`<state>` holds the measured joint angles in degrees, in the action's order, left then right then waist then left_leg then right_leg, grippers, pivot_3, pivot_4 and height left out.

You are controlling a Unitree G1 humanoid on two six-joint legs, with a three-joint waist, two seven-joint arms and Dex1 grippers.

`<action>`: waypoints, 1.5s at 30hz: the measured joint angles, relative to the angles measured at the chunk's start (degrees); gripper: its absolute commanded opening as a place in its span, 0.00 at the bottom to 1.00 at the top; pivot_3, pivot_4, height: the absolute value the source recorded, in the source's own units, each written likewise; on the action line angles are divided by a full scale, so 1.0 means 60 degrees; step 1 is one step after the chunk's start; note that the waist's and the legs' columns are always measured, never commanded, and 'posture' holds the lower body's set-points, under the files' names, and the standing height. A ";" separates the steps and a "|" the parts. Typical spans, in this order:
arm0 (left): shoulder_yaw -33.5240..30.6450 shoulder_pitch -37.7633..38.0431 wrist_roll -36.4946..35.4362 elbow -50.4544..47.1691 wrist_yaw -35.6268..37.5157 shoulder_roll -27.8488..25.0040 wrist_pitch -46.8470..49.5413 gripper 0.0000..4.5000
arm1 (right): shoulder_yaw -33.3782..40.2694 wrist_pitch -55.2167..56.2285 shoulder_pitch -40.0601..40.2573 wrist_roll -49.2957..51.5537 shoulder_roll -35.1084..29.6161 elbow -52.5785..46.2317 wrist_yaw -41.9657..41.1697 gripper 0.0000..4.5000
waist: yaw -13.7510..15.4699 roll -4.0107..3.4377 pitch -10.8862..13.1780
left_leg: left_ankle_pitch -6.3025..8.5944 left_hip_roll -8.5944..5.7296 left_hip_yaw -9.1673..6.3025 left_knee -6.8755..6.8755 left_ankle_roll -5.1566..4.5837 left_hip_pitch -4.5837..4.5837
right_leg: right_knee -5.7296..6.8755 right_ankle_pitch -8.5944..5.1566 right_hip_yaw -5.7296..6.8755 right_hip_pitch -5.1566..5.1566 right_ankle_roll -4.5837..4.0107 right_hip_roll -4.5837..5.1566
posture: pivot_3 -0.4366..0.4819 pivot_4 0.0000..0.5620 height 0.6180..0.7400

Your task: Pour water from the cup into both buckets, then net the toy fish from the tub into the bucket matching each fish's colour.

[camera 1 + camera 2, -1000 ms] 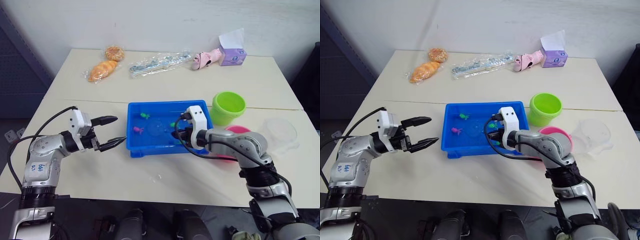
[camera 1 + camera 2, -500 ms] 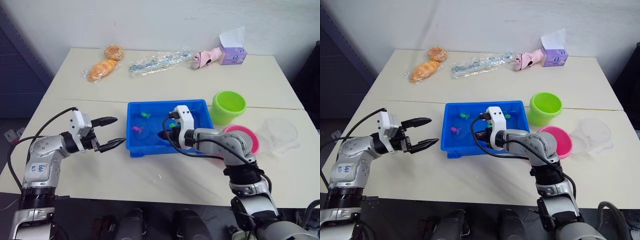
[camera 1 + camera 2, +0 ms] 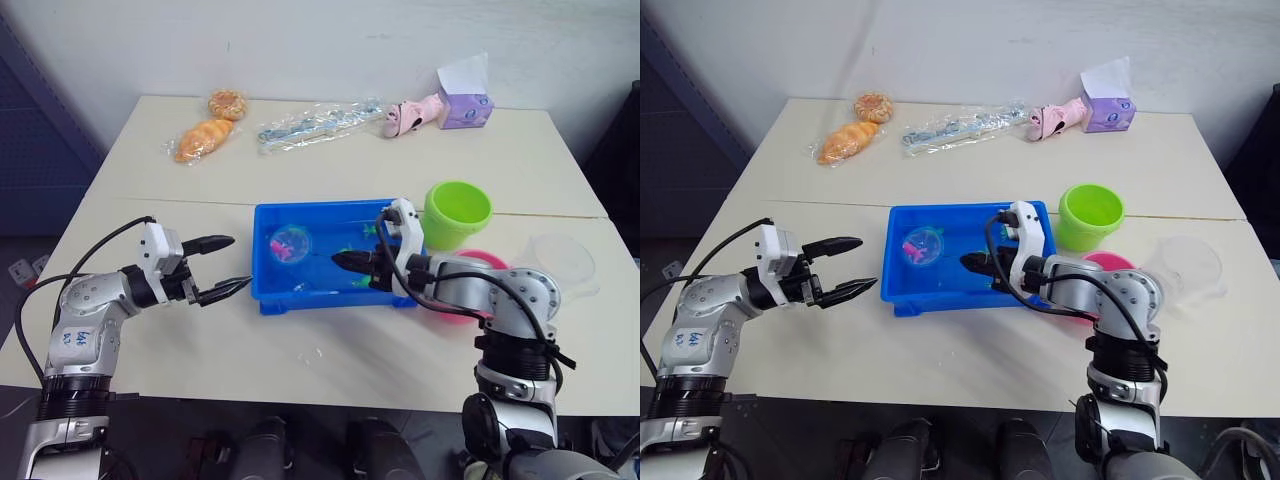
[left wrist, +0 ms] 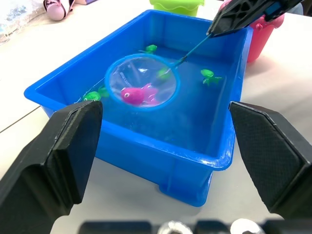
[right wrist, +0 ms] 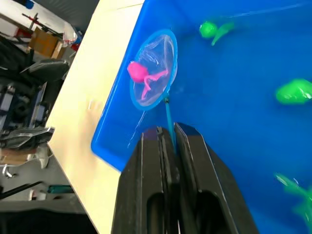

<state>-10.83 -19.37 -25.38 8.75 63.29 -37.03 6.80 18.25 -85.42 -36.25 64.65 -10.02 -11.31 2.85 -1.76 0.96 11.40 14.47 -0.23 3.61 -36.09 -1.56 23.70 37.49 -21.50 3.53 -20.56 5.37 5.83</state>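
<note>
Pale beige surface (image 3: 300, 370) carried blue tub (image 3: 268, 300) at centre. Green bucket (image 3: 457, 214) and pink bucket (image 3: 482, 262) lay right of it, clear cup (image 3: 562, 262) further right. Along top: pastries (image 3: 205, 138), plastic bag (image 3: 318, 124), pink toy (image 3: 413, 117), purple tissue box (image 3: 466, 108).

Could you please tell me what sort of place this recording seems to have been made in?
Probably a robot lab or workshop: plain pale tables pushed together against a bare wall, with staged props such as a tissue box and wrapped bread, and equipment racks in the right wrist view.

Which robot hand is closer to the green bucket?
The right. The right gripper holds the net over the blue tub, just beside the green bucket. The left gripper hangs open just left of the tub.
</note>
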 measured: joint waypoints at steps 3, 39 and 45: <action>0.0128 -0.0228 0.0000 0.0118 0.0107 0.0003 0.0000 0.99 | 0.0868 -0.0312 0.0409 0.1079 -0.0146 -0.0340 0.0669 0.00 | 0.0009 0.0000 0.0000 | 0.0001 0.0000 0.0000 -0.0001 -0.0002 0.0008 | -0.0005 0.0000 0.0001 -0.0002 0.0000 0.0000 | 0.48 0.27 1.00; 0.2569 -0.3973 0.0214 0.2457 0.2624 0.2584 -0.0303 0.99 | 0.6057 0.7972 1.3671 0.6588 -0.5391 -0.6331 0.2110 0.00 | 0.0304 0.0001 -0.0002 | -0.0015 0.0000 -0.0016 -0.0043 -0.0032 0.0059 | -0.0120 0.0022 0.0007 0.0020 0.0043 -0.0028 | 0.48 0.27 1.00; 0.2569 -0.3970 0.0242 0.2458 0.2627 0.2616 -0.0310 0.99 | 0.5591 0.7973 1.3669 0.4388 -0.5380 -0.6457 0.1255 0.00 | 0.0311 0.0000 -0.0002 | -0.0016 -0.0001 -0.0015 -0.0048 -0.0030 0.0059 | -0.0114 0.0022 0.0007 0.0018 0.0043 -0.0028 | 0.48 0.27 1.00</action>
<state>4.58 -43.19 -23.92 23.50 79.05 -21.33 4.95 51.80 -37.58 45.77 90.98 -42.30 -50.05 10.38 0.10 0.97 11.39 14.37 -0.24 3.51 -36.38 -1.73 24.06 36.81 -21.37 3.57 -20.45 5.63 5.66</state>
